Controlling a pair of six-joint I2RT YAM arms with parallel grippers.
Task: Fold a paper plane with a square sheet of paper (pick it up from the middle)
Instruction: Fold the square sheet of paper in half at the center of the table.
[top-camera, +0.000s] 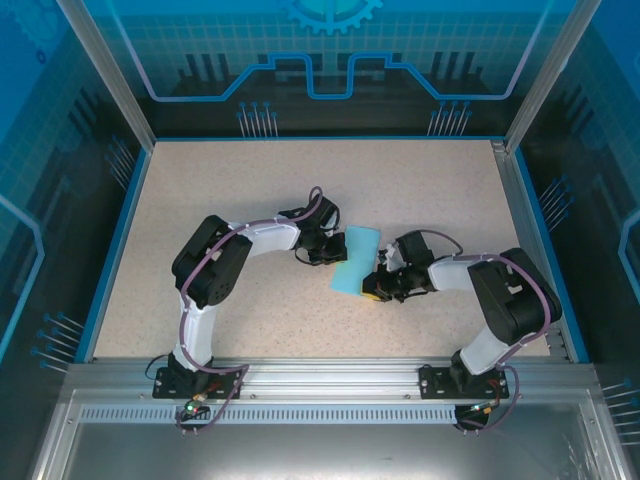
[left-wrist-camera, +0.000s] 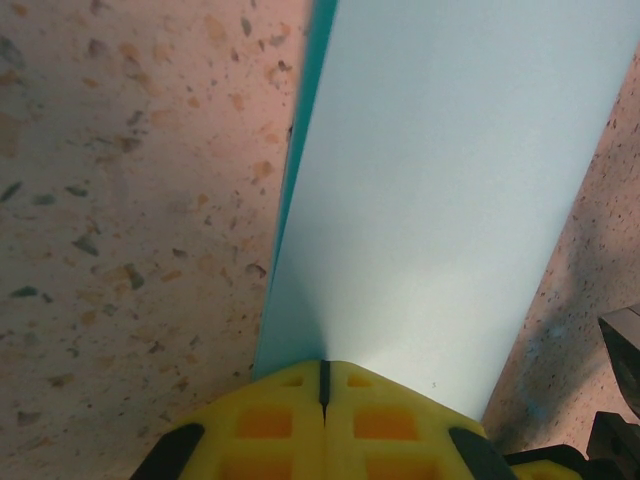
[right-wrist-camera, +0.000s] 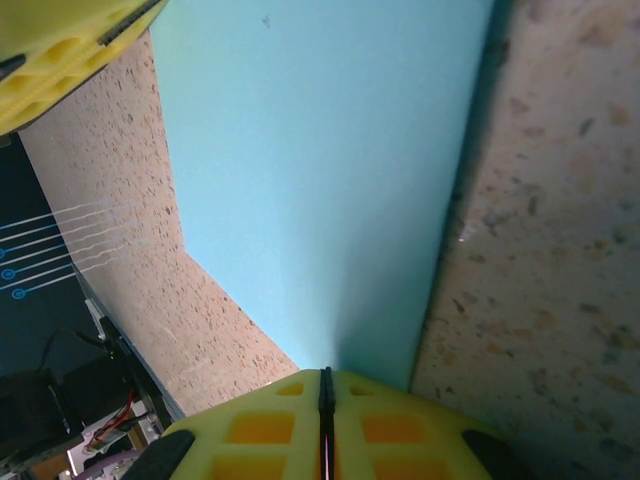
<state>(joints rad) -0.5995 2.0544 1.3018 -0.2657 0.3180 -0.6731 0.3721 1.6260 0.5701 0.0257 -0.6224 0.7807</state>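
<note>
The paper (top-camera: 355, 262) is pinched from either side by the left pincer (left-wrist-camera: 323, 375) and the right pincer (right-wrist-camera: 325, 382); its gripped edges are hidden between the pads.

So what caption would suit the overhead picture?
The left gripper and right gripper pinch opposite sides of a light-blue paper sheet over a speckled beige table.

Bright even light, top view sharp, wrist views pinkish, shadow beside paper (right-wrist-camera: 320, 180)
</note>
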